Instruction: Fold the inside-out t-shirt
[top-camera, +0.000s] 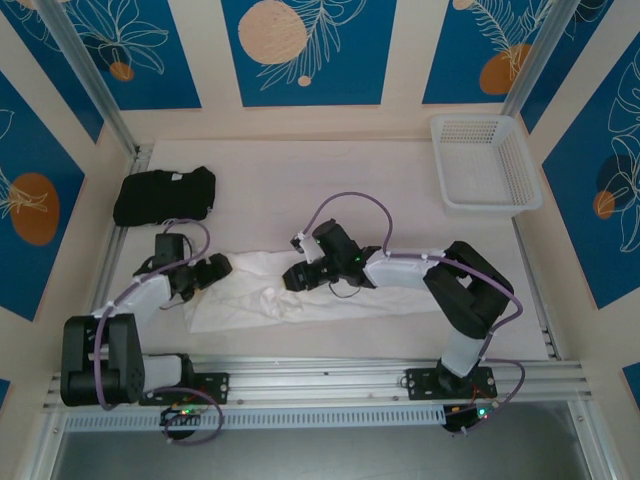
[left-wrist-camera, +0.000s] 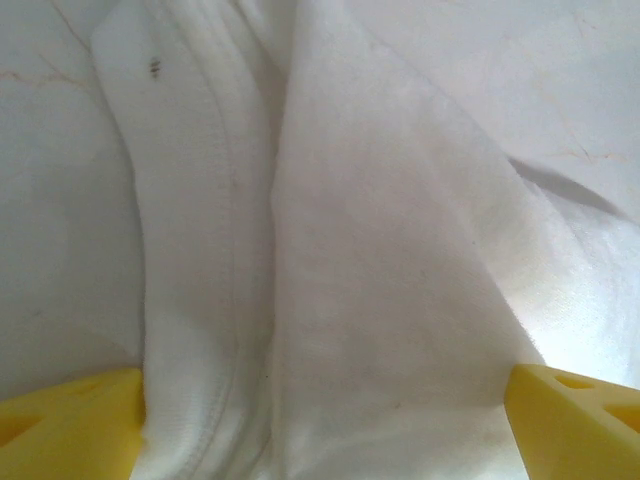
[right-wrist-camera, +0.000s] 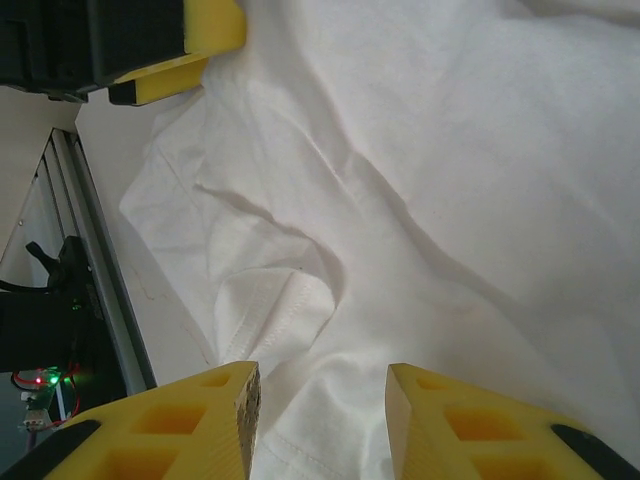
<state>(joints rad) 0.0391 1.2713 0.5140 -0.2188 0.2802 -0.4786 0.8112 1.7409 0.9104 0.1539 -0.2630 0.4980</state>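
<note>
The inside-out t-shirt (top-camera: 245, 300) is plain white and lies rumpled across the middle of the table. My left gripper (top-camera: 212, 268) is low over its left end, open wide. Its yellow fingertips (left-wrist-camera: 70, 425) straddle a stitched hem and a long fold of the t-shirt (left-wrist-camera: 380, 250), with nothing pinched. My right gripper (top-camera: 296, 277) hovers over the shirt's middle. In the right wrist view the right gripper (right-wrist-camera: 322, 425) is open, a raised wrinkle of the t-shirt (right-wrist-camera: 450, 150) under the gap and a turned-over hem just ahead. A yellow finger of the left gripper (right-wrist-camera: 190, 40) shows at the top left there.
A black folded garment (top-camera: 165, 195) lies at the back left. A white mesh basket (top-camera: 484, 120) stands at the back right. An aluminium rail (top-camera: 330, 375) runs along the near edge, with the arm bases on it.
</note>
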